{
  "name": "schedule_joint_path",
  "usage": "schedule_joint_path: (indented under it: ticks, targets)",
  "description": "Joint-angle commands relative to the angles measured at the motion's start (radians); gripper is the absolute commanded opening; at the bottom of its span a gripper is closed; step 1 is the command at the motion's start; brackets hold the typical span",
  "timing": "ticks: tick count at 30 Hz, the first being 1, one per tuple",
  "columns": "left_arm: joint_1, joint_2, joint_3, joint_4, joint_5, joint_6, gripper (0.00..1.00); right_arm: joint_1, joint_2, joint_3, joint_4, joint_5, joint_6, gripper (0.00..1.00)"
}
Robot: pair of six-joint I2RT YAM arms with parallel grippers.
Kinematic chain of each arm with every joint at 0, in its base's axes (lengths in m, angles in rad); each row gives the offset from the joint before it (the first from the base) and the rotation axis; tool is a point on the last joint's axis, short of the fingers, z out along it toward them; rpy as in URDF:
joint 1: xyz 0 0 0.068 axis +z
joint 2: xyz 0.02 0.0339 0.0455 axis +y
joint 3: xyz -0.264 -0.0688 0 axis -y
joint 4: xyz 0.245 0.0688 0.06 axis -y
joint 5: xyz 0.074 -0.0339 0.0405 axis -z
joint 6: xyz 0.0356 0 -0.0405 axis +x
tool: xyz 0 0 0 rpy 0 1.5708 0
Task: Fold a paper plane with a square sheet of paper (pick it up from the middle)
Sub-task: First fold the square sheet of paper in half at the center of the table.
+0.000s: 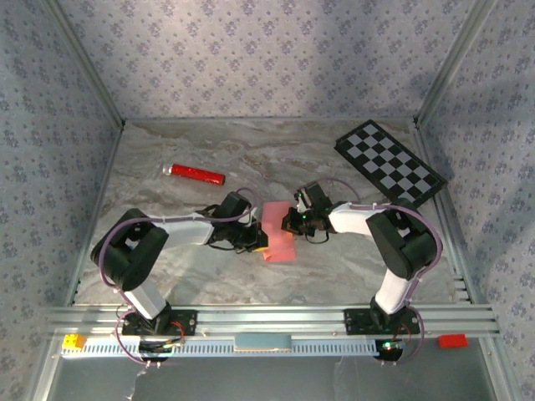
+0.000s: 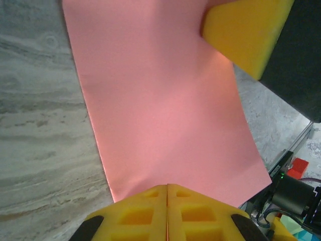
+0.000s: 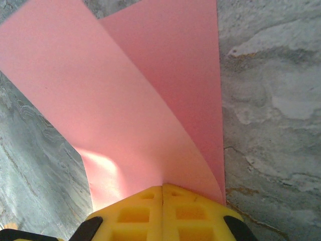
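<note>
Pink and partly doubled over, the square sheet of paper (image 1: 278, 234) sits mid-desk, its long axis running from the near edge toward the far edge. It lies between both claws. The left claw (image 2: 167, 190) is clenched on its left edge and the right claw (image 3: 162, 191) on its right edge, where two layers meet, so neither arm looks nearer. On the grey marbled desk (image 1: 167, 267), a red cylinder (image 1: 194, 174) lies toward the far left and a checkerboard (image 1: 389, 163) fills the far right corner. Floral-papered walls close it in.

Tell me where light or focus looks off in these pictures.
Top view: soft even light, only faint shadows on the table. Left wrist view: the pink paper is evenly lit, no glare. Right wrist view: a pale bright patch on the paper beside the right hand's fingers.
</note>
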Motion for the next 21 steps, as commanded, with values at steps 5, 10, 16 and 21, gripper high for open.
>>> schedule_joint_path:
  ticks: [5,10,16,21]
  targets:
    - [-0.009,0.049,-0.006,0.006,0.035,-0.010,0.07,0.001,0.048,-0.047,-0.191,0.120,-0.006,0.00]
    - [-0.012,0.076,-0.036,-0.056,0.011,0.022,0.06,0.002,0.056,-0.050,-0.185,0.120,-0.006,0.00]
    - [-0.016,0.050,-0.032,-0.102,0.000,0.051,0.06,0.002,0.056,-0.057,-0.181,0.123,-0.005,0.00]
    - [-0.020,-0.013,0.007,-0.111,-0.009,0.042,0.08,0.001,0.052,-0.058,-0.180,0.124,-0.006,0.00]
